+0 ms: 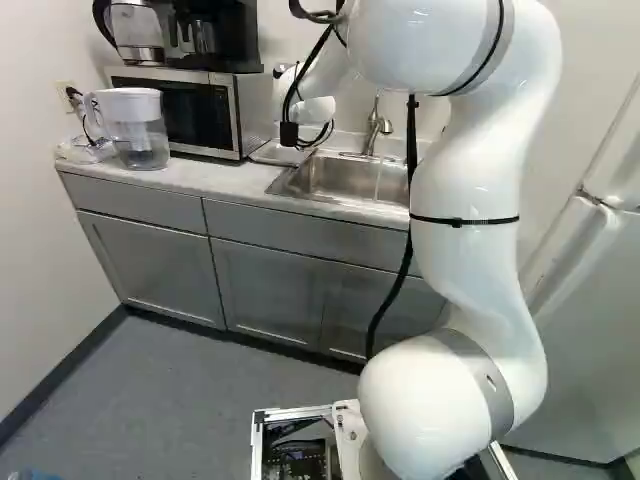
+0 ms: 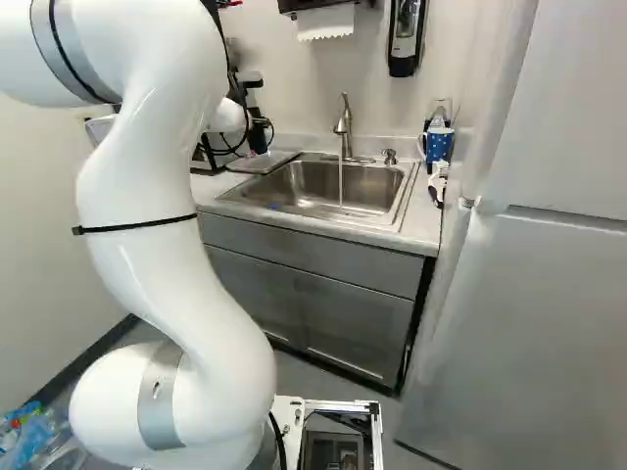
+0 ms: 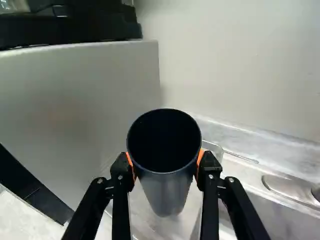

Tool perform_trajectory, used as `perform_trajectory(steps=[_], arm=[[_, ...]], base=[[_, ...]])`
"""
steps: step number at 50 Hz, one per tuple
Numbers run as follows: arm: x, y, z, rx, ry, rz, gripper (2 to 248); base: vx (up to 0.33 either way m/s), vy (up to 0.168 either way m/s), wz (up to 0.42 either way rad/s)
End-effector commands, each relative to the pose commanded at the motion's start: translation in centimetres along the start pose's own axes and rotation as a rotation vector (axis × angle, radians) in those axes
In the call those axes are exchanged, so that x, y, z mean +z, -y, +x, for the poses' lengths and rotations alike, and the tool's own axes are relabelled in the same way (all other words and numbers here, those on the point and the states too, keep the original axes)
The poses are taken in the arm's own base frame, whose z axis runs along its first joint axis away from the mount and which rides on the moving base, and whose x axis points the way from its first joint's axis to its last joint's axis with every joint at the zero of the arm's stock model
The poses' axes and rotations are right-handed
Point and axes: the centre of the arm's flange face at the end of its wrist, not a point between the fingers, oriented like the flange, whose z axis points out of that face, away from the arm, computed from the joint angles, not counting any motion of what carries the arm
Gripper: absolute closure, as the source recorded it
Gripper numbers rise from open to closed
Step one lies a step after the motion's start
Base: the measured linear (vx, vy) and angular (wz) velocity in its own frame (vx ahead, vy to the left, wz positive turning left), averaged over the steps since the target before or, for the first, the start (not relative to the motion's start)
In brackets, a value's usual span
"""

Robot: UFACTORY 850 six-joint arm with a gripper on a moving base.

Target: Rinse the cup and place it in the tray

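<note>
The claw (image 2: 257,127) is clamped on the dark cup (image 3: 165,192): in the wrist view both fingers, with their orange pads, press it from two opposite sides, and they stand apart by the full width of the cup. The cup is plain and round, its wall narrows towards the base, and its open mouth faces the wrist camera. The inside is almost black, while the outer wall looks greyer near the base. It is held above the tray (image 2: 263,163), on the worktop (image 1: 190,176); whether the base touches the tray, I cannot tell. Taking ahead of the claw as twelve o'clock, the side of the microwave (image 3: 75,100) is at about ten o'clock, close to the cup, and the metal plate of the tap (image 2: 344,127) is at about three o'clock. In the right base view, water runs from the tap into the steel sink (image 2: 313,186). A blue patterned mug (image 2: 439,145) stands on the worktop, at about three o'clock from the tap.
</note>
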Motion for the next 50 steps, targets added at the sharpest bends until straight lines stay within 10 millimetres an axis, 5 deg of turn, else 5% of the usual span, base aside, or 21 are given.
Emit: perform_trajectory(steps=[49, 50], arm=[[2.3, 0.2, -4.1, -0.003, 0.066, 0.002, 121], [2.3, 0.2, -4.1, -0.003, 0.066, 0.002, 91]], base=[[0.0, 0.0, 0.0], [0.0, 0.0, 0.0]])
